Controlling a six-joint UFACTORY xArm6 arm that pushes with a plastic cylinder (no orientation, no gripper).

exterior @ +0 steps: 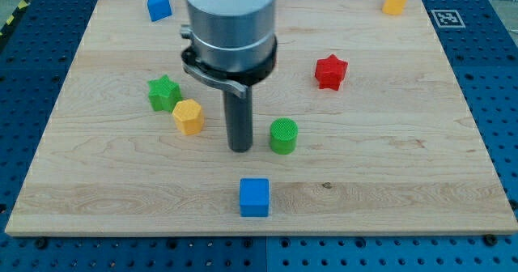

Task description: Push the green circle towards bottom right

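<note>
Green circle sat just below board centre, my tip just beside it on the view's left, a small gap apparent. No jaws on this rig, only a bare rod, so none to report. Best push, by my judgement: shift tip to the circle's upper left, then drive diagonally through its centre to stop it slipping sideways. Blue cube lay below-left, off the path. Red star, orange block, green star stood clear.
</note>
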